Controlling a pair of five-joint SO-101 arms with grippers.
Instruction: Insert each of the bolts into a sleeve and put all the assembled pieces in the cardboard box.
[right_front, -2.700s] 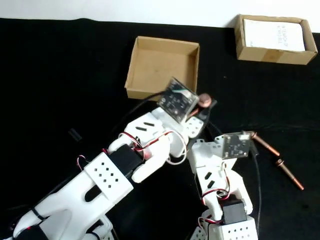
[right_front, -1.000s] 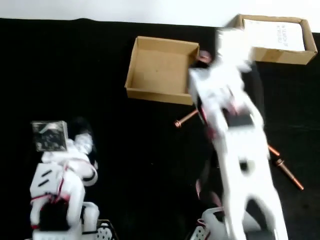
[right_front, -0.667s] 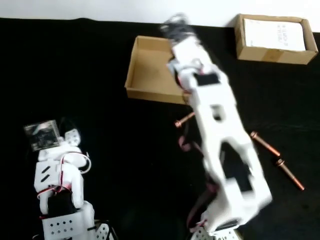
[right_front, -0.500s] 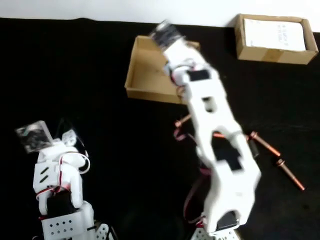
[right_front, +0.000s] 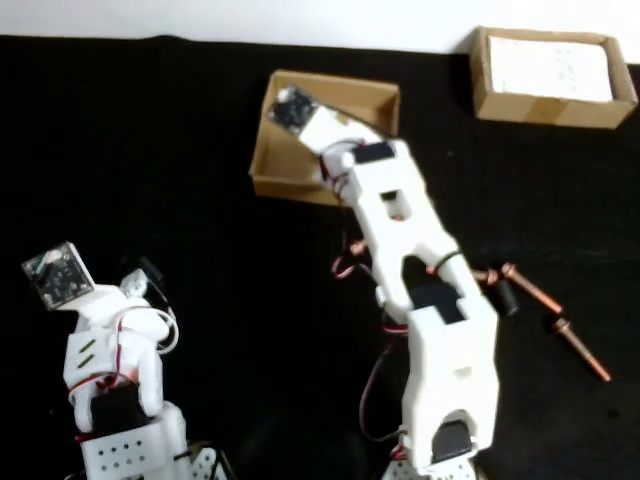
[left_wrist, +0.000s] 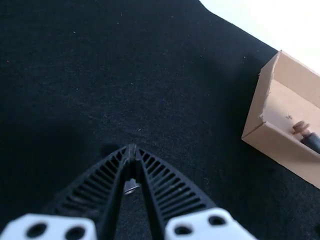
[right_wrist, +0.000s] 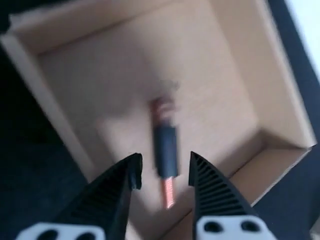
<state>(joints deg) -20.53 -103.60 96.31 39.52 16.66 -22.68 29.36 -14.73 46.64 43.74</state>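
The right gripper (right_wrist: 164, 159), spread and empty, hangs over the assembled piece (right_wrist: 165, 142) in the cardboard box (right_front: 285, 187); the loose bolts (right_front: 530, 288) lie nearer this arm than the pressed-together left gripper (left_wrist: 131, 152).

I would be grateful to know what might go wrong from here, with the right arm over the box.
1. The open right gripper hangs over the assembled piece in the cardboard box. If it pulls back at an angle, its fingers might catch a wall and shift the box.
2. Loose bolts and a sleeve lie on the table close beside the right arm. A sweep back could knock or roll them away.
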